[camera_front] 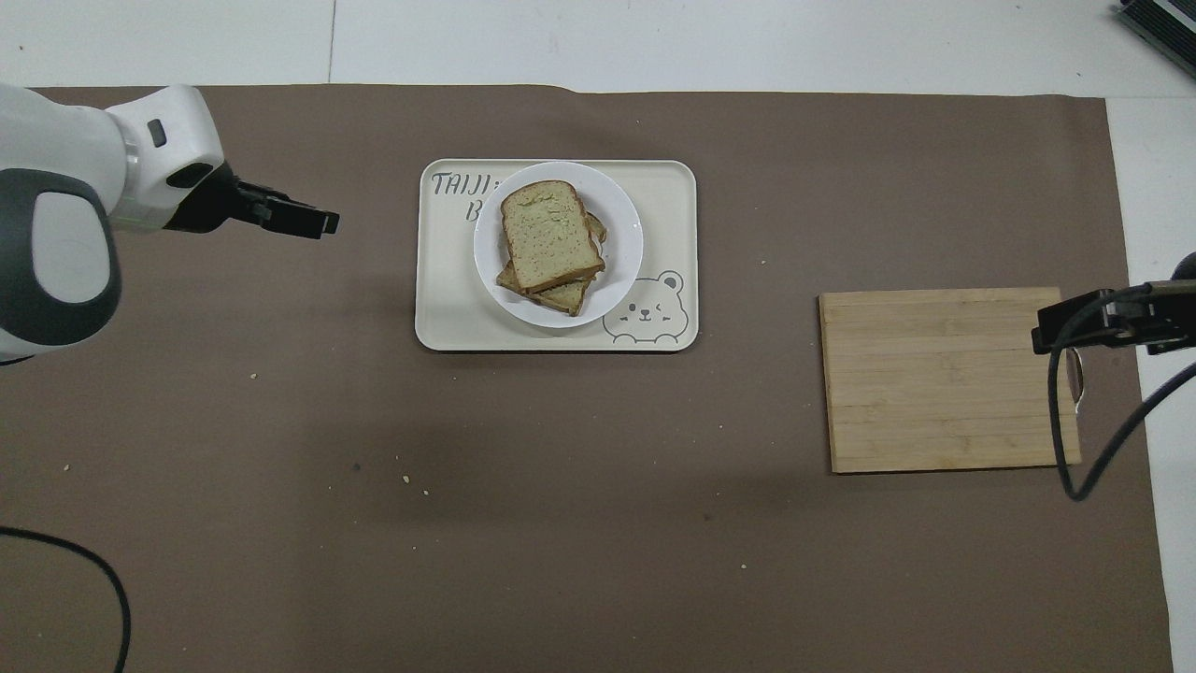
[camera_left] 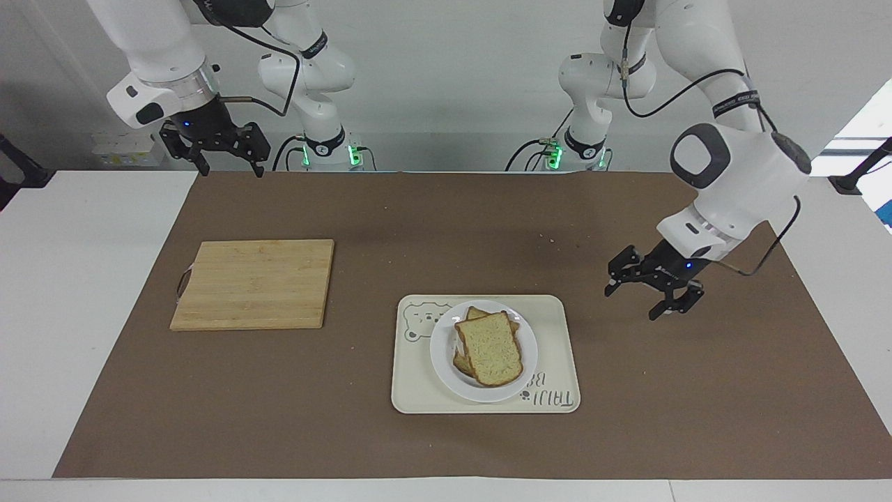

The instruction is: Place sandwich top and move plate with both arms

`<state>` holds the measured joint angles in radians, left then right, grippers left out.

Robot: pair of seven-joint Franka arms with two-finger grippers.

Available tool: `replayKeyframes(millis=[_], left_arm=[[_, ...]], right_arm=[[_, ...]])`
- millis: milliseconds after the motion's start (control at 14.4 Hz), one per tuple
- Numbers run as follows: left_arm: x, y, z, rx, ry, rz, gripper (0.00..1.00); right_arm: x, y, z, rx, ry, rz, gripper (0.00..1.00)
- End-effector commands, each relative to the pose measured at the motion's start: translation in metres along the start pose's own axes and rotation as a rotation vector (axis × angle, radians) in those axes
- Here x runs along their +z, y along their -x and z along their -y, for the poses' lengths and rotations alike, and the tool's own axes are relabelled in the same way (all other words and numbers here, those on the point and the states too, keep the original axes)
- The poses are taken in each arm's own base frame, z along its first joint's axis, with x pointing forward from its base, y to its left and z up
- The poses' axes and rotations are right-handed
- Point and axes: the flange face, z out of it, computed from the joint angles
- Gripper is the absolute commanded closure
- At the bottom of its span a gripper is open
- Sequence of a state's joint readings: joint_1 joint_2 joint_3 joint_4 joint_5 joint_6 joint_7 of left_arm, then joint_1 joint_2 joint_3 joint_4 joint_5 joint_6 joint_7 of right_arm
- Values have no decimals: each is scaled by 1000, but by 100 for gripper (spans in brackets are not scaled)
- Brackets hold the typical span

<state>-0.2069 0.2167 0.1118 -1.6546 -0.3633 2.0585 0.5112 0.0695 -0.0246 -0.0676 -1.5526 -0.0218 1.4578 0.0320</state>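
Note:
The sandwich top (camera_left: 490, 346), a plain pale slice with a brown crust, lies on top of another slice on the white plate (camera_left: 443, 362). The plate sits on the cream bear tray (camera_left: 418, 399). My left gripper (camera_left: 651, 291) is open and empty, raised over the brown mat beside the tray, toward the left arm's end. My right gripper (camera_left: 226, 164) is open and empty, held high over the mat's edge near the right arm's base, where that arm waits. In the overhead view the slice (camera_front: 547, 234) and plate (camera_front: 624, 224) are apart from the left gripper (camera_front: 322, 222).
A wooden cutting board (camera_left: 254, 282) lies on the mat toward the right arm's end; it also shows in the overhead view (camera_front: 944, 379), with the right gripper (camera_front: 1046, 329) over its edge. Small crumbs dot the brown mat (camera_left: 446, 223).

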Motion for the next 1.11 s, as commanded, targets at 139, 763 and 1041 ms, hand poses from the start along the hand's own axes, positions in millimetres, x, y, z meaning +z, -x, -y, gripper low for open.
replayKeyframes(millis=[139, 763, 1041], left_arm=[[-113, 24, -6, 67, -172, 47, 0], [-222, 51, -22, 40, -245, 218, 0], [-236, 73, -25, -196, -272, 190, 0]], right_arm=[[1, 7, -5, -11, -8, -1, 0], [1, 7, -4, -13, -8, -1, 0], [1, 7, -4, -13, -8, -1, 0]])
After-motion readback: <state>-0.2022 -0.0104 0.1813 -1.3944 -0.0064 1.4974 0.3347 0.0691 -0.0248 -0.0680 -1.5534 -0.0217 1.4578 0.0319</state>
